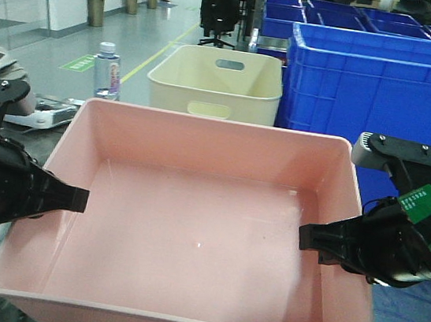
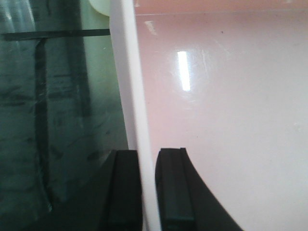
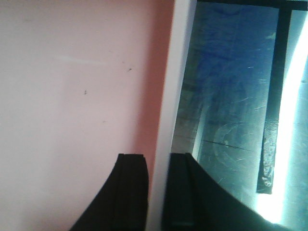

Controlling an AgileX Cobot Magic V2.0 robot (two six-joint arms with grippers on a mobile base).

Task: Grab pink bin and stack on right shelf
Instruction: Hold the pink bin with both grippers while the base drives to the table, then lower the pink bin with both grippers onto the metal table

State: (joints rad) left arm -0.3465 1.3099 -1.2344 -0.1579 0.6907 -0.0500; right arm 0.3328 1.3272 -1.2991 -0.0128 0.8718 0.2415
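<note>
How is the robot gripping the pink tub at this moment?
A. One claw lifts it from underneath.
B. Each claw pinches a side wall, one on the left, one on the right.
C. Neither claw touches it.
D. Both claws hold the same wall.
B: the left gripper clamps the left wall of the pink bin and the right gripper the right wall, one finger on each side of the rim.

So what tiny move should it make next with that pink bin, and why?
Probably a small, level shift to the right with both arms together. The left end effector and the right end effector each pinch an opposite side wall of the pink bin, one finger inside and one outside, so it looks gripped; raising one side alone would tilt it.
</note>
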